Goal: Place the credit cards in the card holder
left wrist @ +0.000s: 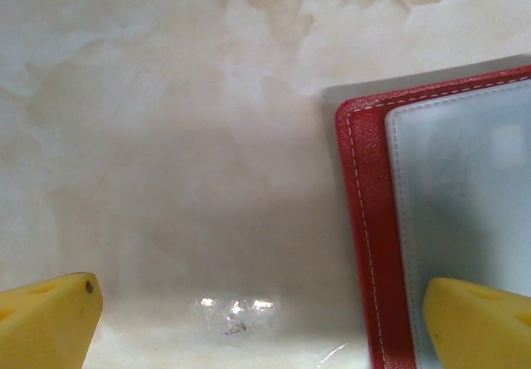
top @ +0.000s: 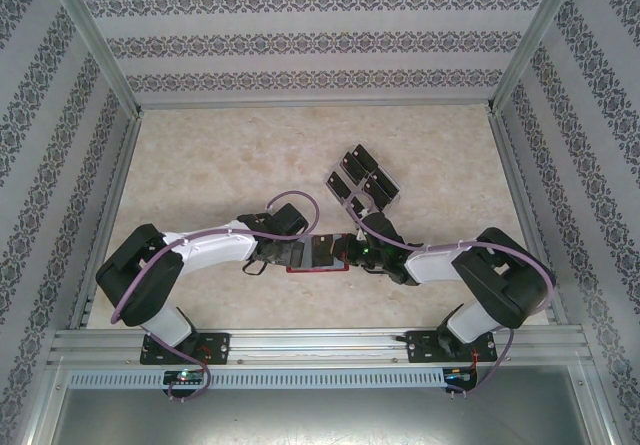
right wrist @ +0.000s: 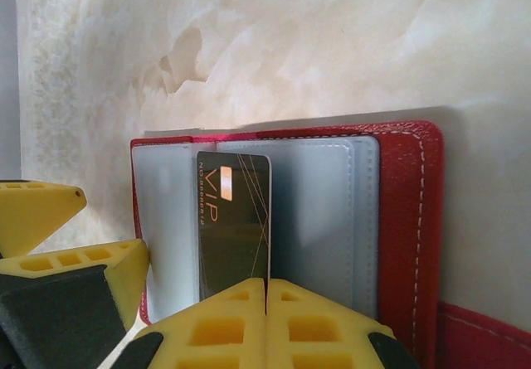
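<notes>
Insertion step, I judge: my right end effector [right wrist: 266,290] is pinched shut on one black card [right wrist: 234,220] held over the grey-blue pockets [right wrist: 319,211] of the open red card holder [right wrist: 406,220]; the left end effector [left wrist: 261,307] stands wide apart, gripping nothing, at its edge. Next move calls for sliding the card squarely into a pocket mouth. Beyond, the loose cards [top: 362,177] lie clustered on the pale marbled worktop [top: 220,155], boxed by patterned walls [top: 320,40].

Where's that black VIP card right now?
In the right wrist view, the VIP card is pinched between the right arm's yellow fingers, over the grey-blue pockets of the red card holder.
</notes>
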Motion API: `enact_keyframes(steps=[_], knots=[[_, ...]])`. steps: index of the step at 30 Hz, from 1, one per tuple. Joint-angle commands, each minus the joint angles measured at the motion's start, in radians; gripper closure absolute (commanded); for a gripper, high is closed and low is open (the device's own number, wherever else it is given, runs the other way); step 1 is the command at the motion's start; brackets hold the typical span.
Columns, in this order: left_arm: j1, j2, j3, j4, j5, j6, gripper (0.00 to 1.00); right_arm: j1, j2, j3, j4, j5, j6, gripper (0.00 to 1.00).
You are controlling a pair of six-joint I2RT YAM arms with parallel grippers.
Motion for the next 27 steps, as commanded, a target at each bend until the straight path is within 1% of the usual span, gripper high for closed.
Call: enact_keyframes(steps=[1,27], knots=[[-0.011,-0.006,-0.027,-0.027,-0.010,-0.004,0.00,-0.001,0.023,0.006,0.005,-0.006,-0.017,1.00],[-0.012,-0.009,-0.030,-0.028,-0.009,-0.005,0.00,0.027,0.057,0.033,0.012,-0.058,-0.020,1.00]])
